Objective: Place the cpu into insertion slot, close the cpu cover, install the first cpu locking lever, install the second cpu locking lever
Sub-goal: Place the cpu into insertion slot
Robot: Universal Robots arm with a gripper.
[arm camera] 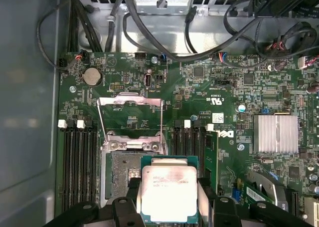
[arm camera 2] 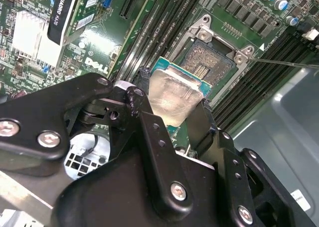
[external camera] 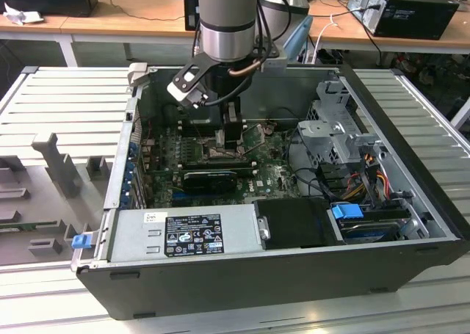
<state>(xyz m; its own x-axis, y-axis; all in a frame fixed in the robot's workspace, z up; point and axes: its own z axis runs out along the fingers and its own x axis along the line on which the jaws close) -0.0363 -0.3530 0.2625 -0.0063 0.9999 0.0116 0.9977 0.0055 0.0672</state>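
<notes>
While in the tool [arm camera: 168,201], flat silver cpu [arm camera: 167,187]

Exterior view stands well back, looking steeply down into the computer case [external camera: 294,271]. First wrist view hangs directly over the socket [arm camera: 121,176]; second slants in closer. Both share socket and chip [arm camera 2: 172,95].

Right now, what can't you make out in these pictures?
- First wrist view: the square chip with silver-grey metal top covers part of the dark-pinned square socket.
- Second wrist view: black fingers hide the chip's gripped edges.
- Exterior view: the black gripper mostly blocks the chip.
</notes>
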